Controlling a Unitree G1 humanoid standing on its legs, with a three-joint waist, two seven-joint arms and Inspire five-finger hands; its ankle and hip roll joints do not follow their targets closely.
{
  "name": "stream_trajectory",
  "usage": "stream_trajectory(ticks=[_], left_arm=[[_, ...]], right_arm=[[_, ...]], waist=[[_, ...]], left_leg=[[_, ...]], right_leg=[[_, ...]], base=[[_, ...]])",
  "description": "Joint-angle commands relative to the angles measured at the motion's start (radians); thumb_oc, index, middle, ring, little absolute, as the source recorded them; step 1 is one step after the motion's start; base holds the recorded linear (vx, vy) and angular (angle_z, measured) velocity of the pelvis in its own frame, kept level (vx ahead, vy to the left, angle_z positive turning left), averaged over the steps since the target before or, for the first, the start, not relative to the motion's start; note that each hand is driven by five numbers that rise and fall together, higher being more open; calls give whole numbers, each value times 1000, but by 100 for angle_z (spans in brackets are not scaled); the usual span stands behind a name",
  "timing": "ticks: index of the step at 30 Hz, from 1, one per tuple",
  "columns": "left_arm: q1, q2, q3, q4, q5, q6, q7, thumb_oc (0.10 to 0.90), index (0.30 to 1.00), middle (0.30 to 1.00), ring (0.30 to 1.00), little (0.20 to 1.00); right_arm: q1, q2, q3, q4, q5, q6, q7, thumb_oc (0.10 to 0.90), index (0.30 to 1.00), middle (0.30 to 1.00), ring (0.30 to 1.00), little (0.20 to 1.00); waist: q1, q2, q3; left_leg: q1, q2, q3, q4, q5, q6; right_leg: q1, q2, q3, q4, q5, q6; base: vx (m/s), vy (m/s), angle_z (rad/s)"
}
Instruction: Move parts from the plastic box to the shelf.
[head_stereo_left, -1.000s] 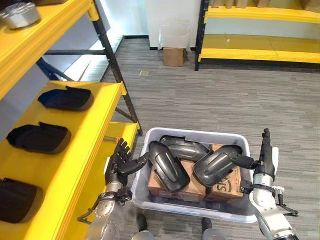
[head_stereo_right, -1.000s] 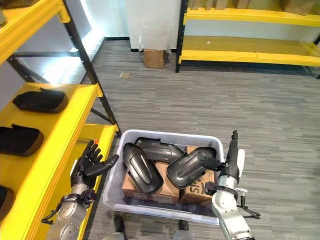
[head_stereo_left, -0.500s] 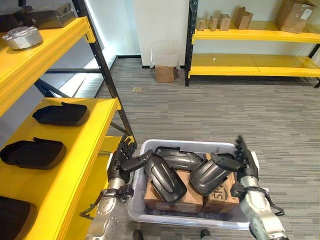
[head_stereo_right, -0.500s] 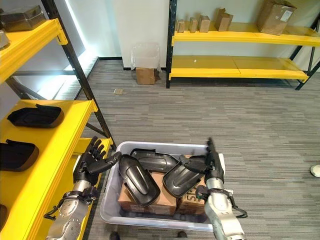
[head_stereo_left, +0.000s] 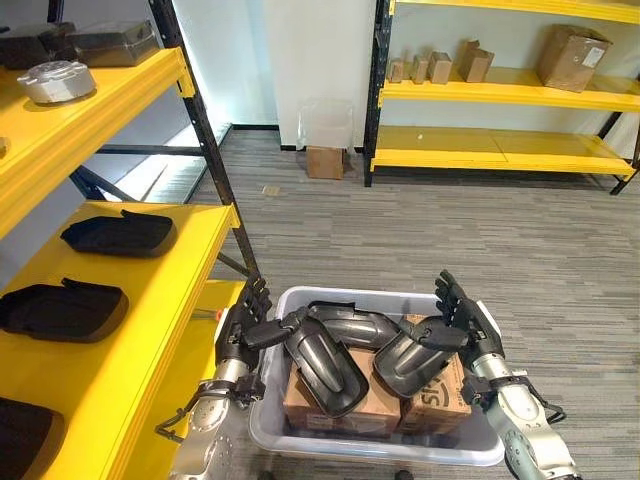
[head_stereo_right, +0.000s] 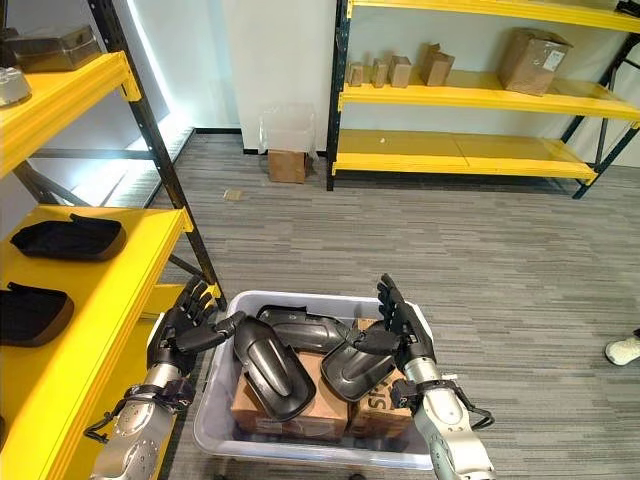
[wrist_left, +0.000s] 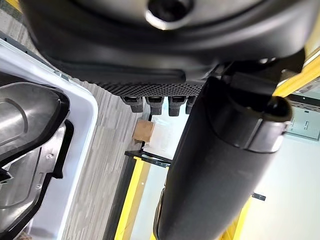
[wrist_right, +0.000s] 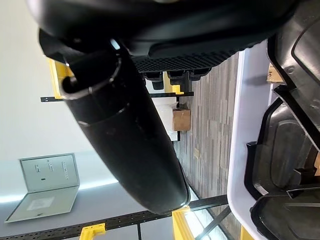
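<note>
Black moulded plastic shell parts lie piled in the translucent white plastic box (head_stereo_left: 290, 435) on the grey carpet, resting on brown cardboard cartons (head_stereo_left: 330, 405) inside it; one long part (head_stereo_left: 325, 365) lies toward the left, a second (head_stereo_left: 405, 365) toward the right, and a third (head_stereo_left: 350, 320) across the far side. The left hand (head_stereo_left: 243, 330) is held at the box's left rim with fingers spread and straight and thumb reaching toward the left part, gripping nothing; the right hand (head_stereo_left: 458, 318) is likewise spread apart above the right part, its thumb close to that part's upper edge, though contact cannot be confirmed. The step in hand is judged to be the closing of a two-handed grasp on a part. It would be done well if one part were chosen, since the shells overlap and a neighbour could be dragged along. A firm hold on the rim is advised, as the glossy curved surface is likely to slip. The yellow metal shelf (head_stereo_left: 190, 260) at left, already bearing similar black parts (head_stereo_left: 118, 232), has bare room near its front edge for a placement.
</note>
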Motion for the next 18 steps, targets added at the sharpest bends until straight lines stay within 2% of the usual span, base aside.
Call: stream_trajectory(ticks=[1, 7, 13, 18], left_arm=[[-107, 49, 49, -19, 22, -86, -33, 900, 1000, 1000, 1000, 1000], [-95, 52, 51, -33, 23, -72, -24, 900, 1000, 1000, 1000, 1000], [-87, 58, 42, -48, 31, -50, -28, 900, 1000, 1000, 1000, 1000], [-72, 74, 39, -65, 20, -45, -43, 900, 1000, 1000, 1000, 1000]], right_arm=[[-89, -24, -52, -83, -41, -131, -7, 900, 1000, 1000, 1000, 1000], [-95, -58, -35, -145, -156, -144, 5, 900, 1000, 1000, 1000, 1000], [-126, -90, 9, -207, -205, -145, 39, 900, 1000, 1000, 1000, 1000], [-148, -137, 40, -278, -237, -144, 126, 900, 1000, 1000, 1000, 1000]], waist=[[1, 8, 0], [4, 5, 6], [19, 2, 18], [36, -2, 38]], left_leg=[[111, -46, 63, 0, -159, 41], [111, -49, 66, 0, -159, 43], [103, -53, 55, 0, -158, 46], [81, -46, 36, 6, -152, 43]], right_leg=[[-17, 9, -149, -1, -21, -19], [-19, 10, -147, 3, -23, -19], [-21, 8, -148, 8, -27, -20], [-35, 12, -150, 26, -39, -25]], base=[[0, 0, 0], [0, 0, 0], [2, -5, 0], [6, -35, 4]])
